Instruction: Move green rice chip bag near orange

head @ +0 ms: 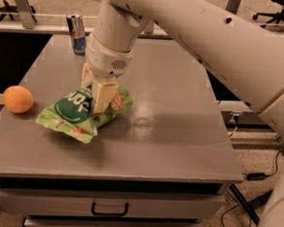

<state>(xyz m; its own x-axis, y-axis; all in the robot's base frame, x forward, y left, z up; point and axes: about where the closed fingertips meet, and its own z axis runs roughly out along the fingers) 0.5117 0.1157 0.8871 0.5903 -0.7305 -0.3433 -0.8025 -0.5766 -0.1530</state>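
Note:
The green rice chip bag (pixel 76 112) is a crinkly light-green pouch with a dark green oval. It hangs tilted in my gripper, its lower left end close to the grey table (pixel 169 137). My gripper (pixel 96 100) comes down from above and is shut on the bag's upper right part. The orange (pixel 17 99) sits near the table's left edge, a short gap to the left of the bag.
A blue-and-silver drink can (pixel 77 34) stands upright at the table's back left. The table has a drawer with a dark handle (pixel 109 212) at the front. My white arm (pixel 224 48) spans the upper right. Cables lie on the floor at right.

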